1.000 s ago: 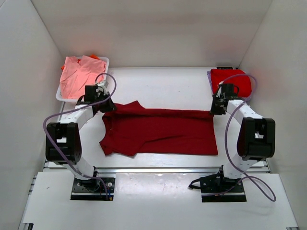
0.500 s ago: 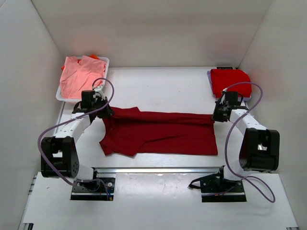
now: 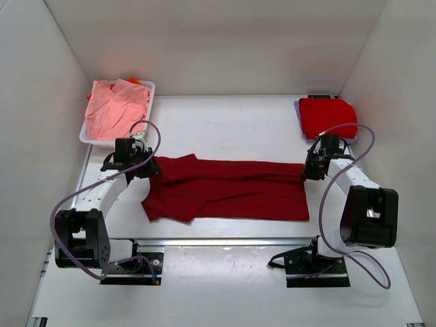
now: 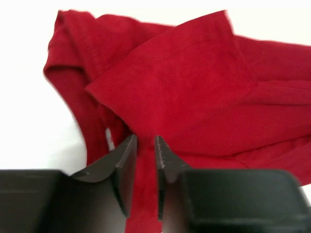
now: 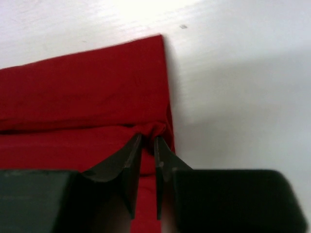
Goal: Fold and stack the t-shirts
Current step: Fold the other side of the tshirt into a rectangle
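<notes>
Rail (image 3: 231,242): runs along the table's near edge, in front of the arm bases. Dark shirt (image 3: 228,194): spread across mid-table, collar end left, hem end right. Its near edge lies just short of the rail, so there is little room on that side. Left gripper (image 4: 146,145): jaws nearly closed, above the shirt's far left part, holding nothing. Right gripper (image 5: 147,141): jaws likewise nearly closed, over a bunched bit of cloth at the far right corner. Step in hand, by judgement: the lengthwise fold, with the far edge to be taken at both ends and laid toward the near edge. The next move calls for both arms to take hold of the cloth, then travel nearward together, keeping the held edge taut and level, and to let go edge on edge. Table (image 3: 231,122): white and bare beyond the shirt, giving ample room, with walls left, right and far. Far left: bin (image 3: 151,86) holding a pink shirt (image 3: 112,109). Far right: folded shirt (image 3: 328,116), red, likely the stack's base, just beyond the right gripper.
</notes>
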You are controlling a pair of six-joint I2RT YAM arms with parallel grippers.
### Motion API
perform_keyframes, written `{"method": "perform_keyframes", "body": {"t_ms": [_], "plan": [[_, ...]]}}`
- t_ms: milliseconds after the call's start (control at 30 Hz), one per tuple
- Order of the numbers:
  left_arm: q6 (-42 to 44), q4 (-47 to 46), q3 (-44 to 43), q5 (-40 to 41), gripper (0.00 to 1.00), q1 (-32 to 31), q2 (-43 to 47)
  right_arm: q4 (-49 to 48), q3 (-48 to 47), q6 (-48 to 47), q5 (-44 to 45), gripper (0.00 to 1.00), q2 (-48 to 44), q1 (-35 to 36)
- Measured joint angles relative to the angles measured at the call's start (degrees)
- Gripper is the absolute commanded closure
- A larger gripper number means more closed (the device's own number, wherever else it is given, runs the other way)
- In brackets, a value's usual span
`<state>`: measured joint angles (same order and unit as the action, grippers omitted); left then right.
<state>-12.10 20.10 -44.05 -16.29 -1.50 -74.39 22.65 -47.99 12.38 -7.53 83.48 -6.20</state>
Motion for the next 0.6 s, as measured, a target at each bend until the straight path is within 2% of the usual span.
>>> {"method": "perform_keyframes", "body": {"t_ms": [33, 67, 133, 200, 267, 367, 433, 500, 600], "plan": [[-0.2, 0.4, 0.4, 0.9, 0.60, 0.0, 0.3, 0.9, 0.0, 0.3, 0.0, 0.79, -0.4, -0.7], [-0.3, 1.0, 0.7, 1.6, 0.51, 0.0, 0.6, 1.9, 0.1, 1.0, 0.0, 0.70, -0.9, -1.5], [-0.9, 1.9, 1.7, 3.3, 0.50, 0.3, 1.7, 3.0, 0.9, 2.1, 0.4, 0.56, -3.0, -2.8], [-1.5, 2.6, 2.8, 4.8, 0.49, 0.4, 2.8, 4.5, 1.8, 3.1, 1.4, 0.57, -5.8, -3.4], [-2.1, 3.1, 3.1, 6.0, 0.52, 0.5, 3.4, 5.2, 2.7, 3.5, 1.6, 0.69, -8.6, -2.8], [-2.9, 3.0, 3.1, 6.7, 0.53, 0.3, 3.7, 4.8, 3.0, 3.7, 1.1, 1.00, -10.6, -1.6], [-3.4, 2.8, 3.0, 6.8, 0.52, 0.0, 3.6, 3.7, 3.0, 3.9, 0.0, 1.00, -10.4, -1.1], [-4.2, 2.5, 2.7, 6.7, 0.54, -0.8, 3.3, 3.0, 2.6, 3.8, -1.5, 1.00, -9.0, -0.7], [-5.9, 1.2, 1.7, 6.3, 0.54, -3.3, 1.9, 2.5, -0.2, 2.8, -3.1, 1.00, -3.7, 0.2]]}}
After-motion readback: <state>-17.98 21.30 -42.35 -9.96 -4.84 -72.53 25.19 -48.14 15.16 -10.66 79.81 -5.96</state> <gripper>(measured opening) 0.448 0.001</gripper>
